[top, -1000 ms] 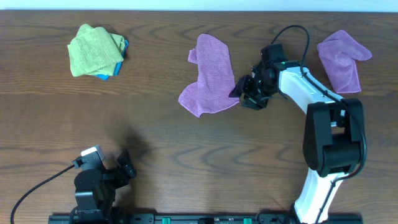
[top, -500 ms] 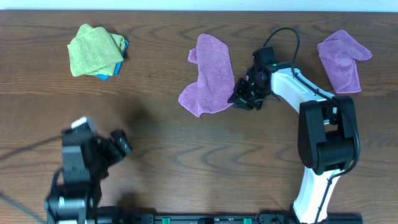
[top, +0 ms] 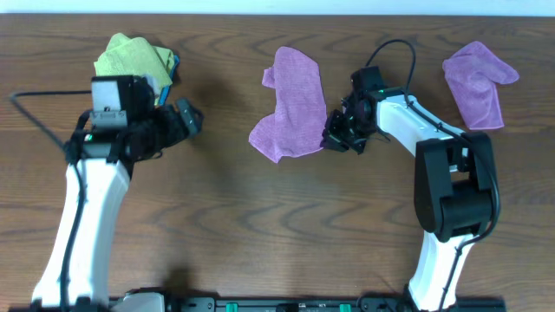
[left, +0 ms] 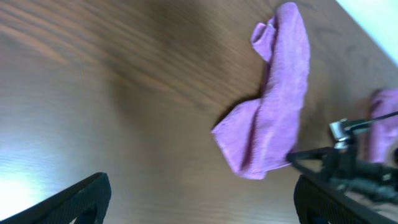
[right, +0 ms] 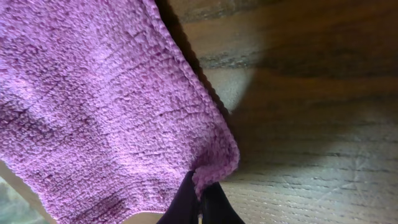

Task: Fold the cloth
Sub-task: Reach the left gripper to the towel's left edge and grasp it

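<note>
Left gripper [top: 185,119] gapes (arm raised), right gripper [right: 200,200] pinched closed.

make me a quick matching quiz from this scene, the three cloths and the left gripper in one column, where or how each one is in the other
Column one
1. lime-green cloth
2. middle purple cloth
3. far purple cloth
4. left gripper

Column two
A. lying apart at the right end, untouched
B. corner pinched by the right gripper
C. open, holding nothing
D. bunched up at the left end

Pairs: 1-D, 2-B, 3-A, 4-C
</note>
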Robot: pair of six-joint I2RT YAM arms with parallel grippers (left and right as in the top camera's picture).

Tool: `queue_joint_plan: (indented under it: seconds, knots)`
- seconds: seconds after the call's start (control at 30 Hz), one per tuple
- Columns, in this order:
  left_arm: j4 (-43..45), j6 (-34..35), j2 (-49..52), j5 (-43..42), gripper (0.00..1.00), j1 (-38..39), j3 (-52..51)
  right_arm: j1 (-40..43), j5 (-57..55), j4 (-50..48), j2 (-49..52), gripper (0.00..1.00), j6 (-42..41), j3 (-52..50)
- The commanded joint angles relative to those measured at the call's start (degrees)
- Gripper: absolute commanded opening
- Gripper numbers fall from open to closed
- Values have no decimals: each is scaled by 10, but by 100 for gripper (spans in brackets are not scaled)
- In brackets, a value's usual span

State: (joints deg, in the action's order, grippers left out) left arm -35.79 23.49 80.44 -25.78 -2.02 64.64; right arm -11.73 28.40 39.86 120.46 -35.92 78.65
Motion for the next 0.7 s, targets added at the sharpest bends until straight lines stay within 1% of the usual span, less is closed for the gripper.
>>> queue_joint_plan:
  seconds: [0.0,0.03,0.07,0.17,0.4,0.6,0.67]
  knots:
    - [19,81,43,-71,95,2,8,-5,8,2,8,1,6,-2]
    - [25,104,56,-73,95,2,8,-5,10,2,8,1,9,-2]
    - [35,144,77,-77,95,2,8,-5,10,2,8,1,9,-2]
    - [76,170,122,-117,95,8,8,-5,10,2,8,1,8,-2]
    - [188,262,225,-192,95,41,8,-5,19,2,8,1,8,-2]
    - [265,307,276,-216,95,77,8,-5,21,3,8,1,8,-2]
    - [281,308,282,-213,95,87,8,-5,21,4,8,1,8,-2]
